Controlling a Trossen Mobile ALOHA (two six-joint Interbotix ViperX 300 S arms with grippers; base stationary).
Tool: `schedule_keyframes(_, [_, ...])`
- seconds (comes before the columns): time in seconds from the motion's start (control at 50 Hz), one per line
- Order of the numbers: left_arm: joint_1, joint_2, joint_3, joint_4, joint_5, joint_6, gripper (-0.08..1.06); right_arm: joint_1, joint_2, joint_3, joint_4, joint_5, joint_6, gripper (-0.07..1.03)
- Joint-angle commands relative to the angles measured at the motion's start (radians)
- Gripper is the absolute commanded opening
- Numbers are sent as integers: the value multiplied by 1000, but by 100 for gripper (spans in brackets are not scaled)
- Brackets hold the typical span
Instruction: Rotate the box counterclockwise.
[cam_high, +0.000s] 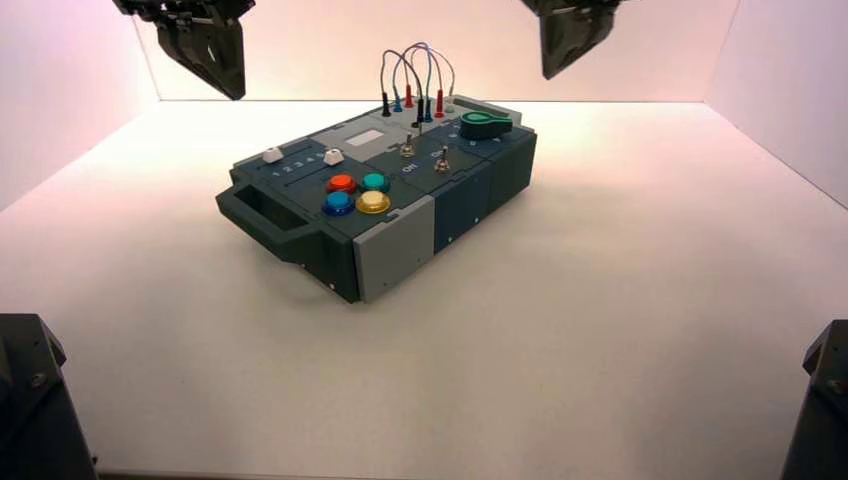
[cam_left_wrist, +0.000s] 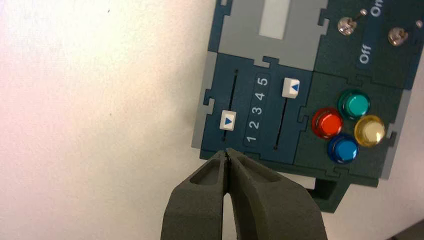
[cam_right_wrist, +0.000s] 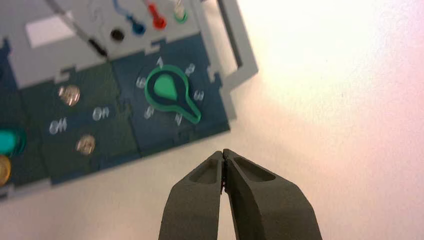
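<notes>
The box (cam_high: 390, 170) sits askew on the table (cam_high: 600, 330), its button end nearer the camera and to the left, its knob end farther back and to the right. The left claw (cam_left_wrist: 226, 151) hangs above the table by the slider end, its tips closed together, holding nothing. The right claw (cam_right_wrist: 224, 151) hangs off the knob end, likewise narrow and bare. The green knob (cam_right_wrist: 172, 95) points between 3 and 4
</notes>
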Motion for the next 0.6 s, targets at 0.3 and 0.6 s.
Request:
schedule_keyframes(0.3, [-101, -29, -9, -5, -54, 91, -3, 11, -132, 132, 219, 32, -245, -2])
schedule_keyframes(0.6, [-103, -28, 18, 14, -110, 117, -3, 11, -184, 186, 207, 12, -250, -2])
